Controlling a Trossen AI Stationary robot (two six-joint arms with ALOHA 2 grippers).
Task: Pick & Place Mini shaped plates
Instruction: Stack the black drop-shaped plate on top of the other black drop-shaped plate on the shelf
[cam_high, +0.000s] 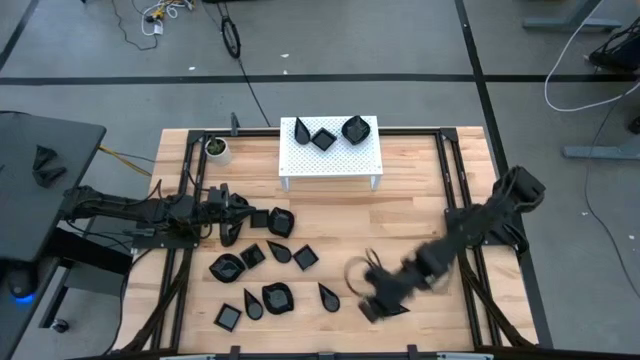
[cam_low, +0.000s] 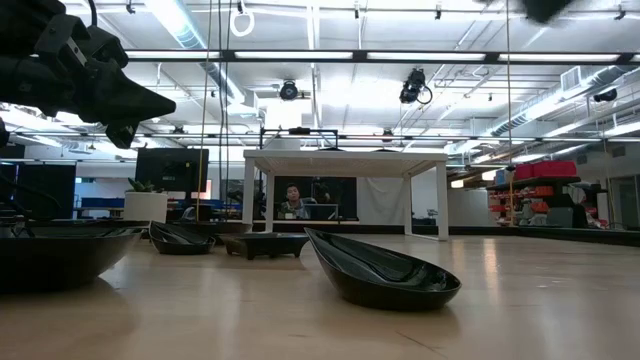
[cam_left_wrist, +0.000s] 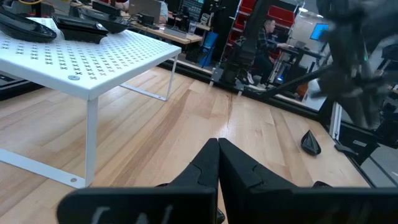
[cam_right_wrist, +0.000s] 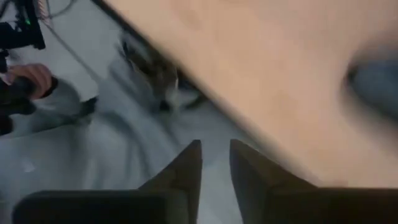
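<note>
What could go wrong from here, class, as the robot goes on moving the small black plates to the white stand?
1. The right gripper, jaws parted and empty, moves well up near the table's front edge above a black plate; a nudge might push it off.
2. The loose plates lie close together, so a grab may disturb neighbours.
3. The white stand already carries three plates near its back edge.

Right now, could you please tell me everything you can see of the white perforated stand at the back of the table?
The white stand is a small raised shelf: a flat rectangular top dotted with rows of small holes, matte white like painted metal, on thin white legs. It stands upright and level on the wooden table, at the middle of its far edge. Three glossy black mini plates rest along its back part; the front is bare. Neither hand touches it.
</note>
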